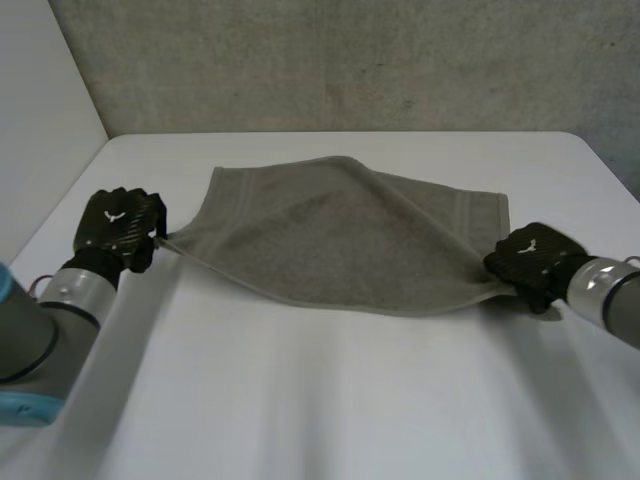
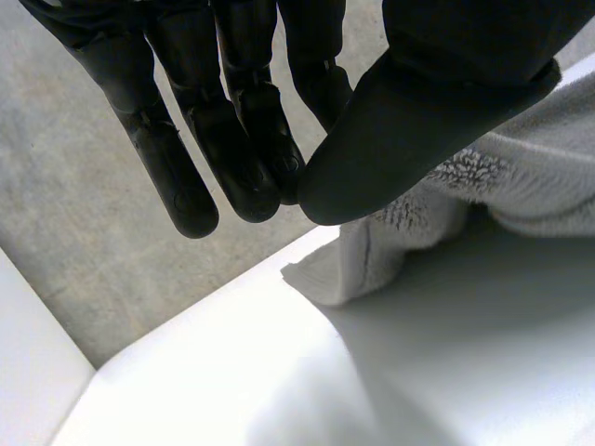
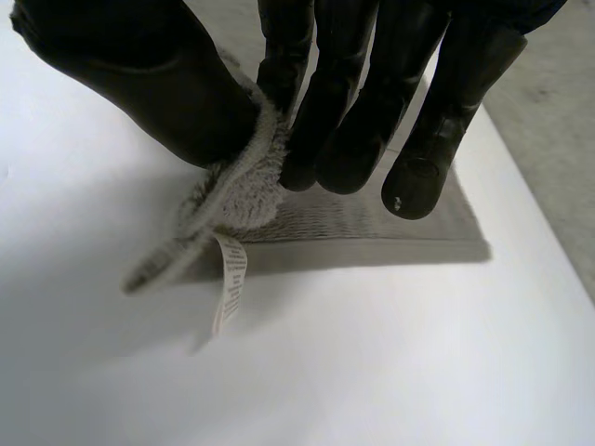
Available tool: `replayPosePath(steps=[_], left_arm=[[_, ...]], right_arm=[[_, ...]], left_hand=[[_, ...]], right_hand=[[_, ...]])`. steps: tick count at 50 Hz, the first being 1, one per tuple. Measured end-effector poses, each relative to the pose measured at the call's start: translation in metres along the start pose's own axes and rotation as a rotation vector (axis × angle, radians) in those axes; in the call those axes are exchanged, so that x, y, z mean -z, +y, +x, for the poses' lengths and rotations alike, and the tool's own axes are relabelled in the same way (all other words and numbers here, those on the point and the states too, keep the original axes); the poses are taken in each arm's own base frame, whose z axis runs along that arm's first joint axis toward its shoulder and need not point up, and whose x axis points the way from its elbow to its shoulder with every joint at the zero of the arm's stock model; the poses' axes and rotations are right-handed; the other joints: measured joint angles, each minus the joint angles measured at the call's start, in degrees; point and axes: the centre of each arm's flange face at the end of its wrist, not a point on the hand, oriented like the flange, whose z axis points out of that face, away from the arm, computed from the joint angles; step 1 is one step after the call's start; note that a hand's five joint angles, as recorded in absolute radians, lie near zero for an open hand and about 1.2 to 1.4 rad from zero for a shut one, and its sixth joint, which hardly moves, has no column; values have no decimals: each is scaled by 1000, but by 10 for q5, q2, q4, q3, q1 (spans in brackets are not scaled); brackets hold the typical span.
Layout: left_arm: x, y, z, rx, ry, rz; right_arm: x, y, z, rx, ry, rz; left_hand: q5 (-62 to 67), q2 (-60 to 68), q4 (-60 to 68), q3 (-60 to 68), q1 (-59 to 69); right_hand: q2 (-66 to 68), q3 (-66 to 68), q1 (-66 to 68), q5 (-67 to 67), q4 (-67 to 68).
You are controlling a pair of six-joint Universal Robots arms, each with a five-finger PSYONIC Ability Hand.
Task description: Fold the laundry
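A grey-green towel (image 1: 340, 235) hangs stretched between my two hands just above the white table (image 1: 320, 400), sagging onto it in the middle. My left hand (image 1: 118, 228) pinches the towel's left corner (image 2: 372, 251) between thumb (image 2: 400, 130) and fingers (image 2: 242, 167). My right hand (image 1: 530, 262) pinches the right corner (image 3: 232, 186) between thumb (image 3: 158, 84) and fingers (image 3: 353, 121). A small white care label (image 3: 229, 288) dangles below that corner. The far edge of the towel lies on the table.
The table's near half is bare white surface. A grey concrete wall (image 1: 350, 60) stands behind the far edge, and a white panel (image 1: 40, 110) rises at the left. The wall (image 2: 84, 214) shows past the table's edge by my left hand.
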Motion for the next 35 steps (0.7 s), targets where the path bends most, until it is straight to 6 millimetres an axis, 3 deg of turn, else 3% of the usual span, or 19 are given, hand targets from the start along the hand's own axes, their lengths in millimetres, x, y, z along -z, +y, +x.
replayPosePath(steps=[6, 14, 21, 26, 35], left_arm=[[18, -20, -15, -36, -18, 34], [53, -73, -41, -43, -82, 128], [76, -99, -47, 8, -71, 160], [78, -96, -44, 40, -40, 135], [47, -51, -38, 104, 23, 12]], right_arm=[[30, -9, 28, 11, 107, 14], [92, -36, 66, 23, 231, 63], [125, -48, 77, -2, 194, 117], [123, -43, 77, -26, 139, 128], [70, -1, 80, -89, 18, -2]], left_hand=[[0, 0, 0, 0, 0], [0, 0, 0, 0, 0], [0, 0, 0, 0, 0], [0, 0, 0, 0, 0], [0, 0, 0, 0, 0]], right_hand=[[0, 0, 0, 0, 0], [0, 0, 0, 0, 0], [0, 0, 0, 0, 0], [0, 0, 0, 0, 0], [0, 0, 0, 0, 0]])
